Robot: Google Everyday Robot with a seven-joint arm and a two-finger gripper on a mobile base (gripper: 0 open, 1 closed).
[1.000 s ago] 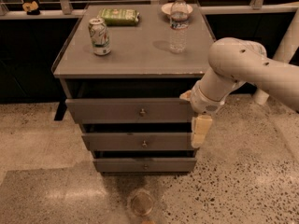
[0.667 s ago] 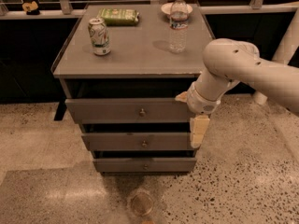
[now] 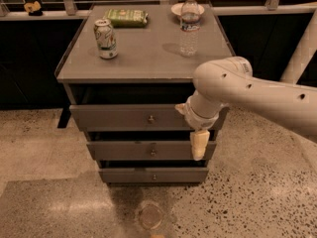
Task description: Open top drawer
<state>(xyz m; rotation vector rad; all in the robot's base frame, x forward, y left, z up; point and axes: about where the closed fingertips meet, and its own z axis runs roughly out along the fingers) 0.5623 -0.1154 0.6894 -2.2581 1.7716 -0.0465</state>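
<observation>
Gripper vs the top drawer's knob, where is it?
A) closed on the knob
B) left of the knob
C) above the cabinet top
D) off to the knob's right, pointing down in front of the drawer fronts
D: the gripper hangs down at the right end of the drawer fronts, clearly apart from the brass knob at the centre of the top drawer.
</observation>
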